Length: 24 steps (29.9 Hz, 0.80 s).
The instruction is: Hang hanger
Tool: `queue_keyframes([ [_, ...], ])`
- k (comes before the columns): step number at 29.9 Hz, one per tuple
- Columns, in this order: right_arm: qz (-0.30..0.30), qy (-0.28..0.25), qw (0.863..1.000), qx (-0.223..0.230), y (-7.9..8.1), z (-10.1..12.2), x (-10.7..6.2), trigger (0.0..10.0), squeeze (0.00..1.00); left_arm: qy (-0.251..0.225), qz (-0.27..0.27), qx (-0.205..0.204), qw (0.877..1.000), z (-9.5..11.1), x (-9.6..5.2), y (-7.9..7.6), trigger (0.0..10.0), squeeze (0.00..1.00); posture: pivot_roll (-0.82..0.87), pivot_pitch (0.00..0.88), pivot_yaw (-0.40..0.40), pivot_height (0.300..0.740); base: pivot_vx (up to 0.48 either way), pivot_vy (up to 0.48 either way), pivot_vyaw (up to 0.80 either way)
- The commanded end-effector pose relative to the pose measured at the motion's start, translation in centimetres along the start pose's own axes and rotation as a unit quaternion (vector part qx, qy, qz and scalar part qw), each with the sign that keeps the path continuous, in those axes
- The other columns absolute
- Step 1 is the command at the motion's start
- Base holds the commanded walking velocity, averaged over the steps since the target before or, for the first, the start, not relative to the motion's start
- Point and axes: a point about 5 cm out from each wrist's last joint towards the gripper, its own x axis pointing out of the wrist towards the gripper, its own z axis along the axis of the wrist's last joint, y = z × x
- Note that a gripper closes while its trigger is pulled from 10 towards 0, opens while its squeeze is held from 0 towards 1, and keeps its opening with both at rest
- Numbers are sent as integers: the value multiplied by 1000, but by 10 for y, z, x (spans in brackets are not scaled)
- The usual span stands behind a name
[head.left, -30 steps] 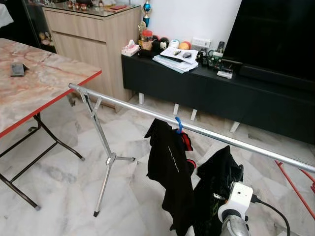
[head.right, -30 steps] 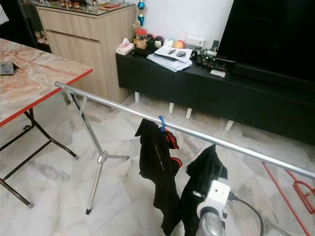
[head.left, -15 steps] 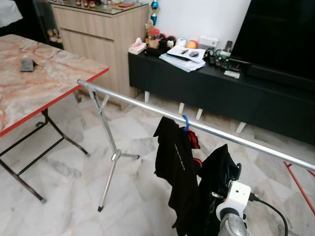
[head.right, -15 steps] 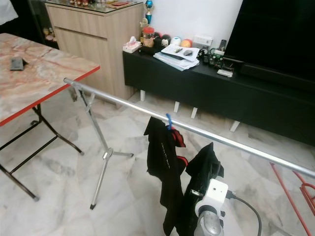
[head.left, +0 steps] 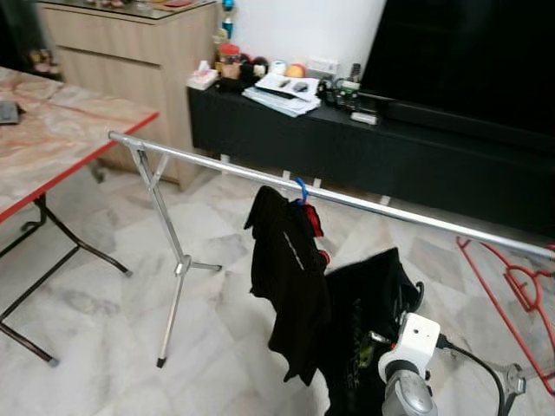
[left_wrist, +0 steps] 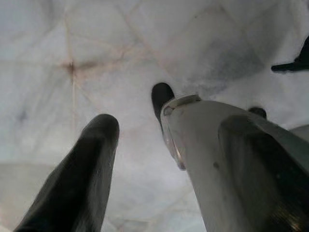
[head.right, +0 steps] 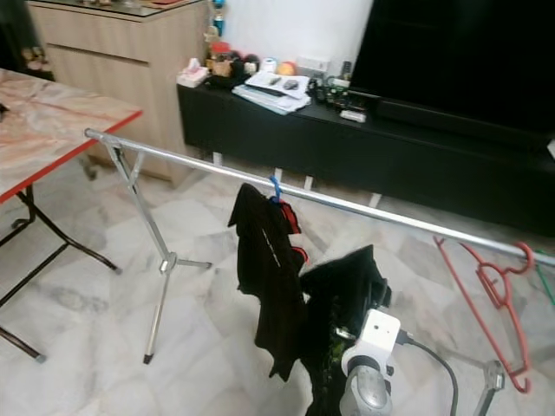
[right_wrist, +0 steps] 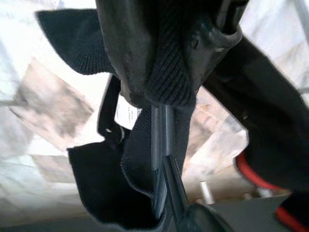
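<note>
Black cloth fills the space between my right gripper's [right_wrist: 166, 72] fingers: they are pinched together on the ribbed collar of a black garment [head.left: 368, 321] and on the dark hanger [right_wrist: 164, 159] inside it, whose thin stem runs straight out from the pinch. My right arm [head.left: 406, 381] is raised in front of me, its silver forearm pointing up and forward with the white wrist camera block on top and a black cable looping off to the right, so the garment dangles in a bunch below the chrome rail [head.left: 347, 198] of the drying rack, near it but not hooked on. Just to the left of my load, a black shirt [head.left: 286, 277] with red trim hangs from the rail on a blue hanger hook [head.left: 301, 188]. Farther right, a red hanger [head.right: 486, 286] hangs from the same rail. The rail slopes across the room on a crossed metal leg [head.left: 169, 251] standing on pale marble floor [head.left: 104, 338]. A marble-patterned folding table [head.left: 52, 130] with a red edge is on my left, and a low black TV cabinet [head.left: 347, 143] stands behind the rack. My left gripper [left_wrist: 135, 125] hangs idle, pointing down at the floor tiles, its two black fingers spread apart with nothing between them.
</note>
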Motion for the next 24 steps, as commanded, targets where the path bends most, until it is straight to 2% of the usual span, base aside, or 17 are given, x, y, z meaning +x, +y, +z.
queue_keyframes([
  [1,-4,-9,1000,2,-3,4,1,10000,0,36,-13,-2,999,-18,-3,-8,10000,0,111,42,-81,740,-289,0,0],
  [17,-8,-5,1000,9,-2,6,3,10000,0,35,-13,-1,999,-19,-3,-8,10000,0,111,44,-81,740,-289,0,0],
  [22,-7,-4,1000,10,-2,6,3,10000,0,35,-13,-2,999,-19,-3,-8,10000,0,113,43,-83,740,-287,0,-800],
  [24,-9,-4,1000,11,-2,6,3,10000,0,35,-13,-3,999,-19,-3,-8,10000,0,113,43,-83,740,-292,0,0],
])
